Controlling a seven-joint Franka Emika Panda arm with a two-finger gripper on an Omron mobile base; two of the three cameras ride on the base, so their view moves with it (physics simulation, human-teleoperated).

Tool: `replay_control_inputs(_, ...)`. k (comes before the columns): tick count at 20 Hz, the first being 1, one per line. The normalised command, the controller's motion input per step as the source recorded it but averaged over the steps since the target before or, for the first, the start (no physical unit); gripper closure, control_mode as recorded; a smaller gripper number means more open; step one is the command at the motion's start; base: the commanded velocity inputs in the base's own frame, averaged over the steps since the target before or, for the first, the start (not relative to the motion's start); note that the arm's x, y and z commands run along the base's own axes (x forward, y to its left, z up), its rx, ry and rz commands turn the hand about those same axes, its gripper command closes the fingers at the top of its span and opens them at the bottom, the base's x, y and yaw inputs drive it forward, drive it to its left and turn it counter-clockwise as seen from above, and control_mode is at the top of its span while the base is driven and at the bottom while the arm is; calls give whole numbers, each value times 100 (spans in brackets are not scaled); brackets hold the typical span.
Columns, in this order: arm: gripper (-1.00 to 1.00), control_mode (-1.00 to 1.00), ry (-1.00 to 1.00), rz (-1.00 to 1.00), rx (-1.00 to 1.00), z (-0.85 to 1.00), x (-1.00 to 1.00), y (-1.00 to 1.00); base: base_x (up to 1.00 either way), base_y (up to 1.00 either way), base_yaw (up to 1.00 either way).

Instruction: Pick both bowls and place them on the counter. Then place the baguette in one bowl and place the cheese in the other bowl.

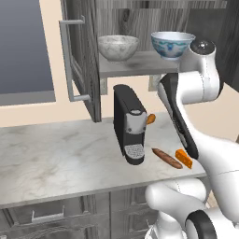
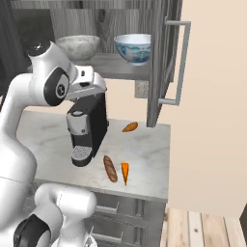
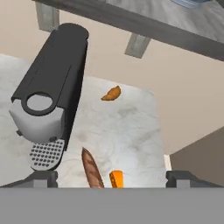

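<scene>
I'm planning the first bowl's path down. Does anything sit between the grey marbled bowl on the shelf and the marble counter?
Yes. The black coffee machine stands on the pale marble counter right below the shelf board, under the grey-white marbled stone bowl.

Marbled bowl (image 1: 118,47) & blue-patterned bowl (image 1: 172,44) upright on shelf; baguette (image 1: 166,158), cheese (image 1: 183,158) side by side on counter (image 1: 56,158).

White arm is rising from the base, elbow folding low, forearm angling fwd and up. Gripper (image 3: 112,177) is pointing downward in hand view, fingertips (image 3: 41,177) sitting wide apart at the frame's bottom corners, nothing btwn them.
</scene>
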Motion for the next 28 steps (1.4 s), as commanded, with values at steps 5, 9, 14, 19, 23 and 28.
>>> replay_control_inputs(5,-100,-100,-14,5,-15,71,-3,-6,0,0,0)
replay_control_inputs(9,-100,-100,0,3,-5,24,1,-13,0,0,0)
replay_control_inputs(14,-100,-100,0,0,-2,9,15,-4,0,0,0)
replay_control_inputs(19,-100,-100,0,1,-10,42,28,-6,0,0,0)
replay_control_inputs(23,-100,-100,7,0,-9,40,28,-27,0,0,0)
replay_control_inputs(28,-100,-100,10,0,-8,37,31,-18,0,0,0)
